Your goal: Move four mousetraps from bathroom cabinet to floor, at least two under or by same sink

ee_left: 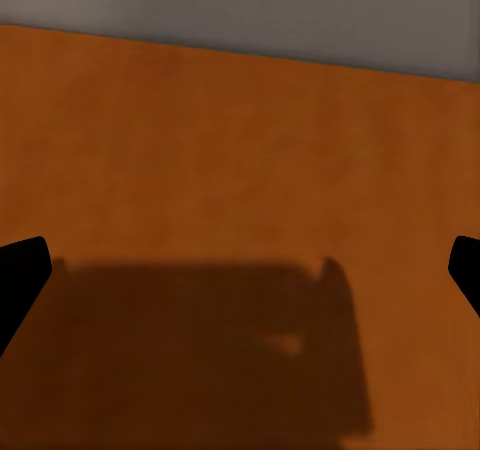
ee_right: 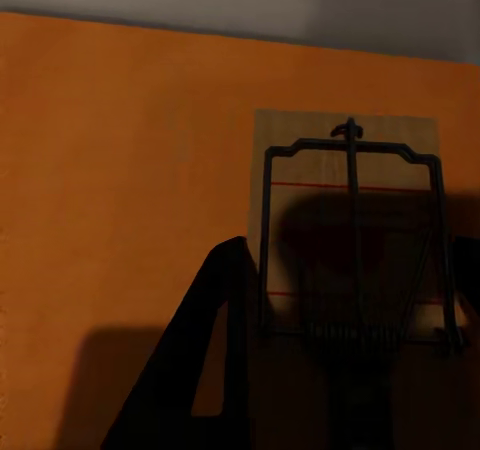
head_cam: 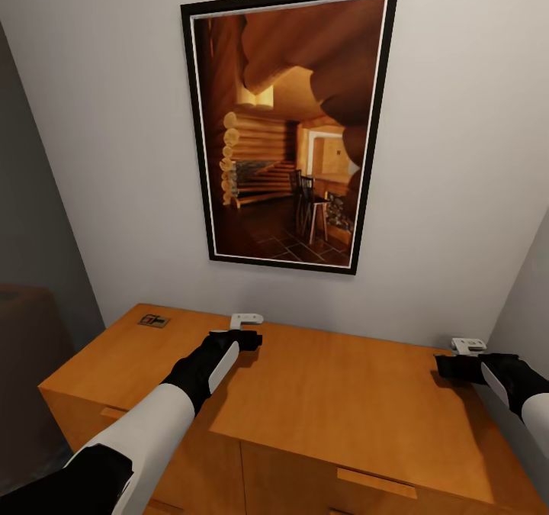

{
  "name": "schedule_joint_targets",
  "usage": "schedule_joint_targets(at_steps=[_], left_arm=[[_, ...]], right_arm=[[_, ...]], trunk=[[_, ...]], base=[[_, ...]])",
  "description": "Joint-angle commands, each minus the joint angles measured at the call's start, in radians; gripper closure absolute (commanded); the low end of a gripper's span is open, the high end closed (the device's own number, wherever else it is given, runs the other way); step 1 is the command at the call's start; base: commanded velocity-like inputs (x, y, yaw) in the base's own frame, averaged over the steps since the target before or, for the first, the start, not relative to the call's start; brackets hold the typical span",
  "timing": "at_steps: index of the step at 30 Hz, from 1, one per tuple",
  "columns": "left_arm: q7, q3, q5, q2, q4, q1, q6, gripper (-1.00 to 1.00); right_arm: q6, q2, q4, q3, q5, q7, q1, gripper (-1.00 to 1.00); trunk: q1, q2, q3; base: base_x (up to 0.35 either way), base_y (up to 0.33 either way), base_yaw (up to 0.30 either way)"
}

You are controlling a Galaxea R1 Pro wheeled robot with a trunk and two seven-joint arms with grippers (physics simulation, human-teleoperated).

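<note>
Mousetraps are the quarry as the robot stands before the orange-brown cabinet (head_cam: 320, 393), both arms reaching over its flat top beneath a framed picture of a log-cabin interior (head_cam: 290, 126). The right gripper (head_cam: 467, 345) hangs low at the cabinet's far right corner, and its wrist camera looks straight along the fingers at one mousetrap (ee_right: 350, 230), a pale board with a dark wire frame lying flat on the wood just ahead of the tips; one dark finger (ee_right: 215, 360) stands beside the board's edge, apparently lined up for a pinch, though whether the jaws are already closed on the trap cannot be told. The left gripper (head_cam: 245, 321) hovers over the middle of the cabinet top with its fingertips (ee_left: 22, 270) spread wide and nothing but bare wood and its own shadow between them. A second mousetrap (head_cam: 154, 320) lies well off to that gripper's left, near the back edge by the wall, likely its next target. No trap is visibly lifted yet, so the placing by the sink appears to lie ahead.
</note>
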Motion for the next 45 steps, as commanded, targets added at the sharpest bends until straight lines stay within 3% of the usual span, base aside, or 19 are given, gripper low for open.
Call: schedule_joint_targets(at_steps=[1, 5, 9, 16, 24, 32, 40, 45], left_arm=[[0.008, -0.004, 0.009, 0.000, -0.001, -0.001, 0.004, -1.00], [0.008, -0.004, 0.009, 0.000, -0.002, -0.001, 0.004, -1.00], [0.008, -0.005, 0.009, 0.000, -0.002, -0.001, 0.003, -1.00], [0.010, -0.056, 0.009, 0.000, -0.002, -0.001, 0.004, -1.00], [0.011, -0.066, 0.006, 0.000, -0.001, -0.001, 0.004, -1.00], [0.010, -0.067, 0.005, 0.000, -0.001, -0.001, 0.005, -1.00], [0.013, -0.067, 0.004, 0.000, -0.001, -0.001, 0.005, -1.00], [0.015, -0.068, 0.004, 0.000, -0.001, -0.001, 0.005, -1.00]], right_arm=[[0.008, 0.000, 0.013, 0.002, -0.006, 0.006, 0.001, 1.00], [0.008, 0.000, 0.013, 0.002, -0.006, 0.006, 0.001, 1.00], [0.008, 0.000, 0.013, 0.003, -0.006, 0.006, 0.001, 1.00], [0.008, 0.000, 0.013, 0.003, -0.006, 0.009, 0.001, 1.00], [0.008, 0.000, 0.013, 0.003, -0.007, 0.011, 0.001, 1.00], [0.014, 0.029, 0.012, 0.005, -0.002, 0.073, 0.001, 1.00], [0.017, 0.041, 0.008, 0.072, 0.005, 0.139, 0.001, 1.00], [0.017, 0.068, 0.002, 0.085, 0.006, 0.144, 0.001, 1.00]], trunk=[[0.000, -0.001, -0.002], [0.000, -0.001, -0.002], [-0.015, 0.027, 0.011], [-0.042, 0.076, 0.033], [-0.073, 0.132, 0.058], [-0.103, 0.188, 0.083], [-0.134, 0.244, 0.108], [-0.153, 0.279, 0.124]], base=[[0.000, 0.000, 0.000], [0.000, 0.000, 0.000], [0.000, 0.000, 0.000], [0.000, 0.000, 0.000], [0.000, 0.000, 0.000], [0.000, 0.000, 0.000], [0.000, 0.000, 0.000], [0.000, 0.000, 0.000]])
